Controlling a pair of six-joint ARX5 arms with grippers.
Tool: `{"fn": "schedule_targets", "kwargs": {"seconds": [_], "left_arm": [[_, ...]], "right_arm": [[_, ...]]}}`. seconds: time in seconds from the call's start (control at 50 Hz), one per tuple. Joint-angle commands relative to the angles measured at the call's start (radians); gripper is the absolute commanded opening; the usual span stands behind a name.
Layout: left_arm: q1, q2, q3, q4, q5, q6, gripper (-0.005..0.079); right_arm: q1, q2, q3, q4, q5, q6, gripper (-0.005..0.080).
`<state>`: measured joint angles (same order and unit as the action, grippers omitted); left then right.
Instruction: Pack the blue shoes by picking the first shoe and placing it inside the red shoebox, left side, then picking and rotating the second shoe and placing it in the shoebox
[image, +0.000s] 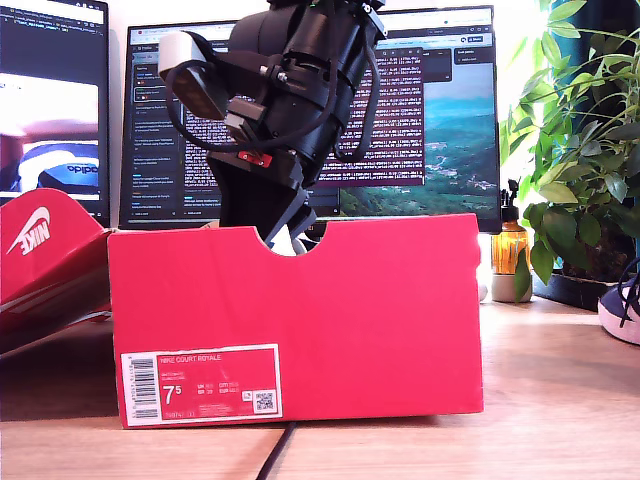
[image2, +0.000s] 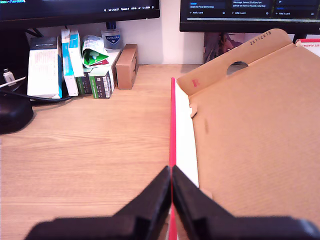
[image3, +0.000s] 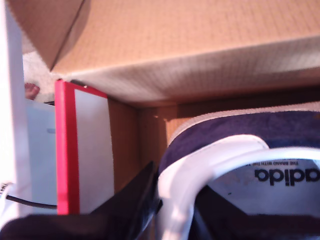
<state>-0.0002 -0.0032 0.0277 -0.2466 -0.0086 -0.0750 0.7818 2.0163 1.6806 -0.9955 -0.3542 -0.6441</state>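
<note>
Inside the red shoebox (image: 300, 320), my second gripper (image3: 157, 200) is pinching a blue shoe's (image3: 240, 135) white heel; my first gripper (image2: 171, 187) is sitting pressed together.

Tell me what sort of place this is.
Probably an office or home desk used as a robot test spot: computer monitors with open windows behind the red shoebox, a wooden desktop, and a potted plant at the exterior view's right.

Low desk-level exterior view facing the red shoebox (image: 300, 320) front; both wrist views close on its cardboard edges.
</note>
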Motion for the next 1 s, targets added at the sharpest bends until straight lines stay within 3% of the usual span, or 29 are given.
{"fn": "schedule_targets", "kwargs": {"seconds": [0.0,0.74,0.98], "left_arm": [[-0.002,-0.009,-0.036,0.006,0.001,-0.004,-0.0011],[-0.002,-0.009,-0.036,0.006,0.001,-0.004,-0.0011],[-0.002,-0.009,-0.036,0.006,0.001,-0.004,-0.0011]], "right_arm": [[0.010,-0.012,0.020,0.020,0.013,-0.020,-0.0011],[0.070,0.059,0.021,0.113,0.050,-0.010,-0.0004],[0.081,0.059,0.021,0.112,0.139,-0.005,0.0271]]}}
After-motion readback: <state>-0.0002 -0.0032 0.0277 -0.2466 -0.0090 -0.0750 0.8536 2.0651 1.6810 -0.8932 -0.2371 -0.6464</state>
